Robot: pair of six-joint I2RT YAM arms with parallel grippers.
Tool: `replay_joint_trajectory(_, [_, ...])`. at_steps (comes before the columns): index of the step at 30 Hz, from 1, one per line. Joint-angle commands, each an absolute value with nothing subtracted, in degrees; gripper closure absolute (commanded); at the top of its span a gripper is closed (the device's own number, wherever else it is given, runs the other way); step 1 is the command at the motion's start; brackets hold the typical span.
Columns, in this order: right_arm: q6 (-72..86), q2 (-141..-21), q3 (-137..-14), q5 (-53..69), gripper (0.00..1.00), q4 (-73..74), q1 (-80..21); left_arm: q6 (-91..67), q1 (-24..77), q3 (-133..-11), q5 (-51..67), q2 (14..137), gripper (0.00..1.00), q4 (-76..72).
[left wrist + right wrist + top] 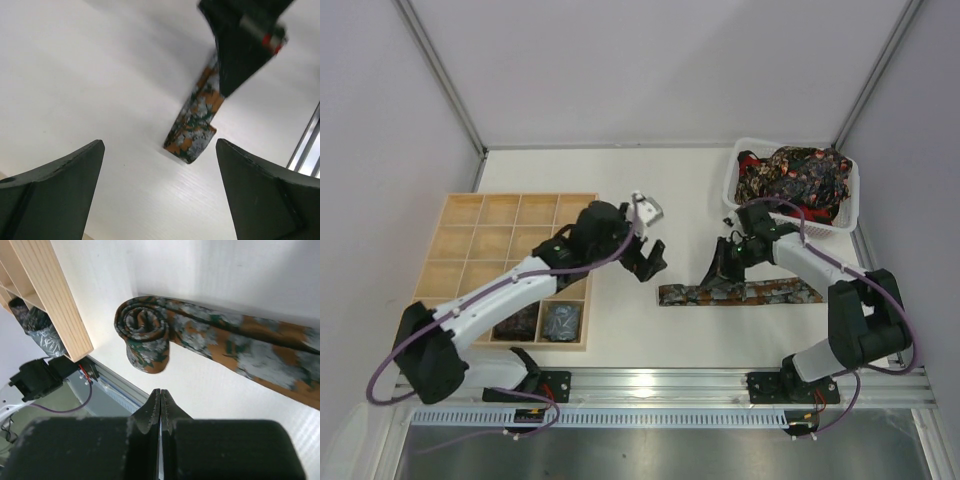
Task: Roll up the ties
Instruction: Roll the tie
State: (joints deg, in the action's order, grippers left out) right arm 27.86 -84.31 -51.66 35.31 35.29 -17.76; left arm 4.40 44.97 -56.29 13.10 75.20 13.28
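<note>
A tie of brown, green and grey pattern lies flat across the table, its left end rolled into a small coil. My right gripper is shut and empty, just above the tie to the right of the coil. In the right wrist view the shut tips sit just short of the coil, with the flat strip running right. My left gripper is open and empty, above the table just left of the coil. The left wrist view shows the coil end ahead between its fingers.
A white mesh basket at the back right holds a heap of more ties. A pale wooden grid tray lies on the left, with two dark coiled ties in its near cells. Its edge shows in the right wrist view.
</note>
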Motion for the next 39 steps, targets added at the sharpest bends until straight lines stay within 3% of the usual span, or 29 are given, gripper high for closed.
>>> replay_joint_trajectory(1, [31.81, -87.35, -54.66, 36.65, 1.00, 29.89, -21.87, -9.21, 40.54, -54.15, 15.38, 69.62, 0.00, 9.93])
replay_joint_trajectory(11, [34.10, -97.20, -62.66, 35.33, 1.00, 27.07, -30.32, -30.13, 30.06, -49.31, 28.65, 70.22, 0.00, 8.97])
replay_joint_trajectory(17, [32.87, -98.44, -63.02, 33.84, 1.00, 28.65, -30.59, -36.56, 29.97, -46.67, 32.78, 74.09, 0.00, 1.67])
replay_joint_trajectory(26, [30.86, -96.68, -60.12, 32.26, 1.00, 29.88, -29.71, -35.95, 30.67, -52.20, 29.53, 80.24, 0.00, 10.97])
replay_joint_trajectory(35, [27.78, -97.38, -57.22, 31.47, 1.00, 29.27, -25.67, -37.70, 35.42, -53.17, 31.20, 86.83, 0.00, 10.38])
replay_joint_trajectory(39, [25.14, -97.91, -57.13, 31.20, 1.00, 29.53, -24.08, -41.47, 36.12, -51.69, 33.74, 89.29, 0.08, 6.78])
